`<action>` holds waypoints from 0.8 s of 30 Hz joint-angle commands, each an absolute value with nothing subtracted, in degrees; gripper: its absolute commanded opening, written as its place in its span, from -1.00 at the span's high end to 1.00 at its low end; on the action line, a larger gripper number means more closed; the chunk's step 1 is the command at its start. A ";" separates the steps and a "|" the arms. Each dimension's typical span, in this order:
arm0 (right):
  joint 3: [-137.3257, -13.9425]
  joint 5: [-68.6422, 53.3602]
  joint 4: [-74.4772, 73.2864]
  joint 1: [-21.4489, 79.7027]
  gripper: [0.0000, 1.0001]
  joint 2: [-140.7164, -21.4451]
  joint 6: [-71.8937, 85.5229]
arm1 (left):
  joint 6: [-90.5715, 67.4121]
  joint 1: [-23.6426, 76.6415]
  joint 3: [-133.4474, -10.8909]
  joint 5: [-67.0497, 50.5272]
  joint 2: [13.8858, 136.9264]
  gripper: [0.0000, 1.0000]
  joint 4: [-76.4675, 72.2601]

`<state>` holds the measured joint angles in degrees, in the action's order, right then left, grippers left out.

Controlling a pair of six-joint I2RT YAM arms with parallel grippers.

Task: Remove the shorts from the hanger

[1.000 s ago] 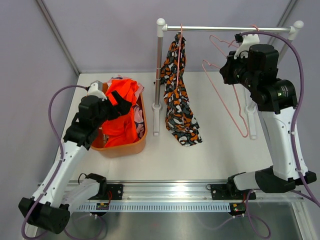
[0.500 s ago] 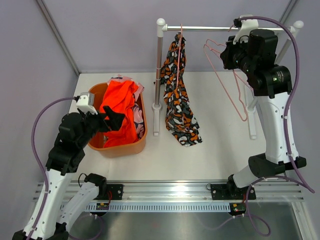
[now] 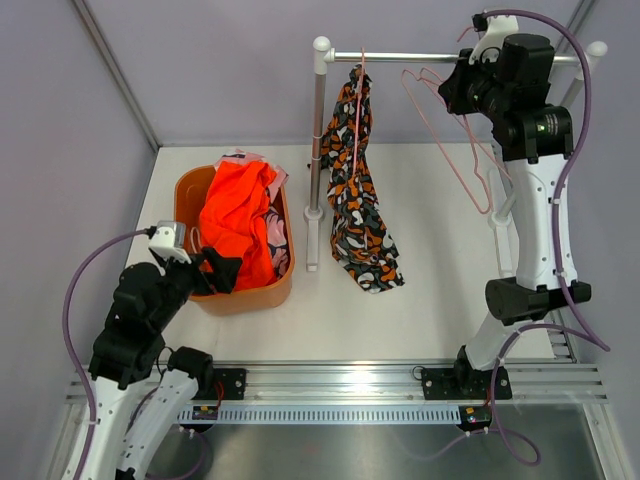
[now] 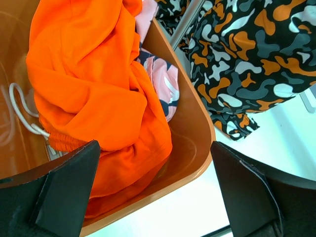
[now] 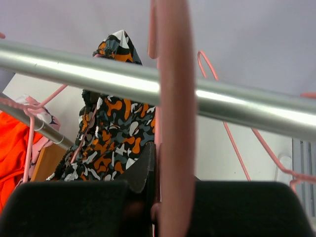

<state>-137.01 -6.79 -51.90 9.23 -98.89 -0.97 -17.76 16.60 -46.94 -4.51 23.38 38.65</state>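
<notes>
Top external view showed the right claw (image 3: pixel 455 88) raised to the rail (image 3: pixel 420 57) and clamped tight on an empty hanger (image 3: pixel 462 150) of pink wire. From the right wrist, that wire ran straight up between the closed fingers and across the front of the rail; whether its hook sat over the rail could not be told. The left claw (image 3: pixel 222 270) was low at the near end of the basket (image 3: pixel 285 285), spread as wide as it goes and gripping nothing.

Under those open fingers the orange shorts (image 4: pixel 94 84) lay heaped in the basket, drawstring showing, with the pink shorts (image 4: pixel 163 81) tucked beneath against the wall. Out on the rack, the black patterned shorts (image 3: pixel 355 200) hung from a second hanger (image 3: pixel 361 70) near the left post, trailing down toward the worktop (image 3: pixel 430 300).

By my reading, two of the three pairs were off and binned, and the black pair had not yet been taken off.
</notes>
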 commanded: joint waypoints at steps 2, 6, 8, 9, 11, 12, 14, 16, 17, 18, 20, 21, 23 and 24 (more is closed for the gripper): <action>-140.89 -9.49 -49.66 8.79 1.00 -102.04 -0.35 | -16.87 16.96 -45.88 -3.78 21.54 -0.98 37.36; -140.80 -9.32 -49.04 8.79 1.00 -103.88 1.32 | -17.23 17.84 -43.60 -3.34 19.78 -0.98 35.86; -140.63 -9.23 -49.22 8.70 1.00 -104.76 1.41 | -17.40 18.46 -43.07 -2.64 18.90 -0.98 35.77; -139.75 -9.23 -49.13 8.79 1.00 -104.94 1.49 | -17.40 18.63 -42.98 -2.46 18.72 -0.98 35.68; -138.35 -9.40 -48.43 8.79 1.00 -104.68 2.02 | -17.40 18.90 -42.72 -2.20 18.28 -0.98 35.60; -136.69 -9.40 -47.99 8.79 0.99 -104.42 2.20 | -17.32 18.90 -42.63 -2.20 18.28 -0.98 35.51; -135.01 -9.49 -46.85 8.79 0.93 -103.45 2.72 | -17.31 18.90 -42.54 -2.29 18.37 -0.98 35.51; -133.42 -9.14 -46.67 8.88 0.89 -102.75 2.99 | -17.31 19.07 -42.54 -2.20 18.54 -0.98 35.51; -132.98 -9.14 -46.67 8.79 0.87 -102.48 3.08 | -17.40 19.25 -42.45 -2.28 18.54 -0.98 35.42; -132.02 -9.23 -46.50 8.88 0.84 -102.13 3.25 | -17.40 19.34 -42.36 -2.11 18.46 -0.98 35.42; -130.27 -8.53 -45.62 8.79 0.68 -99.86 3.95 | -17.49 20.12 -42.36 -1.67 18.20 -0.98 35.59; -129.64 -8.53 -45.18 8.79 0.61 -99.84 4.13 | -17.58 20.39 -42.36 -1.41 18.19 -0.98 35.60; -128.68 -8.17 -44.22 8.88 0.33 -97.65 5.09 | -17.75 21.27 -42.36 -0.97 17.93 -0.98 35.77; -128.32 -8.00 -44.04 8.88 0.25 -96.43 5.45 | -17.84 21.44 -42.36 -0.62 17.84 -0.98 35.86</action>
<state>-128.90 -8.16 -47.42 9.08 -101.80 3.90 -17.80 20.60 -42.61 -2.28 18.70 38.85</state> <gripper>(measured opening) 0.326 0.988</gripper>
